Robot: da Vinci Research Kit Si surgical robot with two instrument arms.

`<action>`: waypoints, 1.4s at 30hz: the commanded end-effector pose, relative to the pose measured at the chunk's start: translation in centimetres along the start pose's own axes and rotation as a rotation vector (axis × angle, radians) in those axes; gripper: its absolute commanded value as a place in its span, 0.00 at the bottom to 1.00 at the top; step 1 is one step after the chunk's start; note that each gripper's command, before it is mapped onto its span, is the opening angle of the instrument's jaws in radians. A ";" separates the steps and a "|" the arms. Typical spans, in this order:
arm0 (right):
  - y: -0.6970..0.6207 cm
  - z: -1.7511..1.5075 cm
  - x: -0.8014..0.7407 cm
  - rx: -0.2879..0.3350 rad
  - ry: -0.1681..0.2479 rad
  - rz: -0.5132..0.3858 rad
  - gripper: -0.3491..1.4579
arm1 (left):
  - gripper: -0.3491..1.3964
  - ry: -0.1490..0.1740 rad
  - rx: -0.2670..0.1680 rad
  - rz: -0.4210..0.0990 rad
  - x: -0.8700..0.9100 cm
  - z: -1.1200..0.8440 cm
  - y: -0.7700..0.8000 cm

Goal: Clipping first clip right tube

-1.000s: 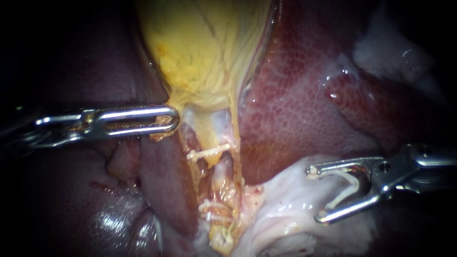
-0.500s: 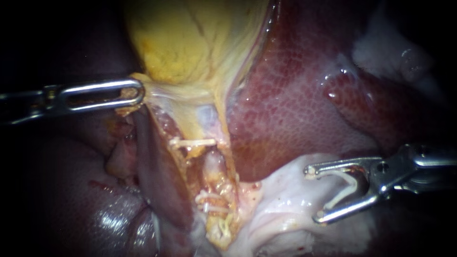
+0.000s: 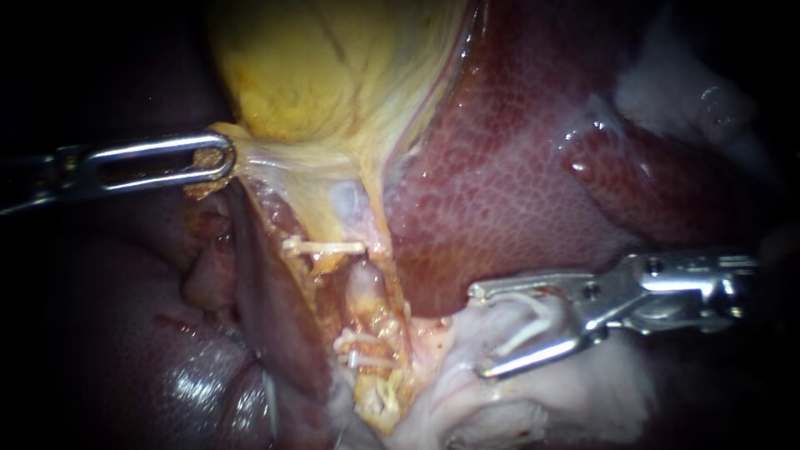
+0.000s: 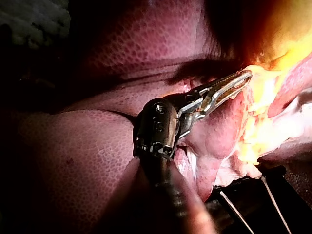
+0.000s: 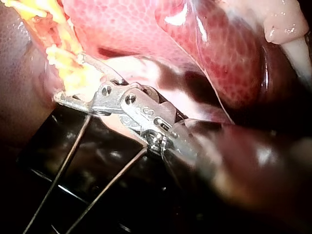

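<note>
1. Leftmost, our left instrument [image 3: 215,157] has its jaws pinched on the lower edge of the gallbladder [image 3: 333,67]. The tissue fans out taut from the jaw tips.
2. Beyond those tips, one clip on a tube [image 3: 327,247] crosses the strands under the gallbladder. A cluster of lower clips [image 3: 362,357] sits farther down.
3. Between the two runs a pale strand that we take for the right tube [image 3: 367,287], though we cannot be sure which strand is meant.
4. Our right instrument [image 3: 481,332] has its jaws spread wide, each bearing on a leg of the white clip [image 3: 523,335] held between them. The tube lies ahead of the jaw tips and clear of them. Pale tissue [image 3: 467,400] lies under the jaws, and the liver [image 3: 517,167] lies beside them.
5. As we judge it, the danger lies in the approach. A jaw tip could snag the pale tissue or scrape the liver. The clip could close on only part of the tube, or foul the clips already there. If the left jaws slip, the tube goes slack.
</note>
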 end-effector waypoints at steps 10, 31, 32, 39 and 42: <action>0.37 0.35 -0.04 -0.034 0.006 0.009 0.52 | 0.00 -0.001 -0.002 0.001 0.02 0.00 -0.01; 0.57 0.81 -0.25 0.009 -0.026 0.037 0.52 | 0.00 -0.002 -0.003 0.001 0.02 0.01 -0.04; 0.54 0.84 -0.27 0.039 -0.034 0.041 0.52 | 0.00 -0.002 -0.003 0.001 0.02 0.01 -0.04; 0.40 1.02 -0.33 0.136 -0.059 0.052 0.52 | 0.00 -0.002 -0.004 0.001 0.03 0.02 -0.04; 0.39 1.04 -0.39 0.155 -0.067 0.058 0.51 | 0.00 -0.002 -0.004 0.001 0.03 0.02 -0.05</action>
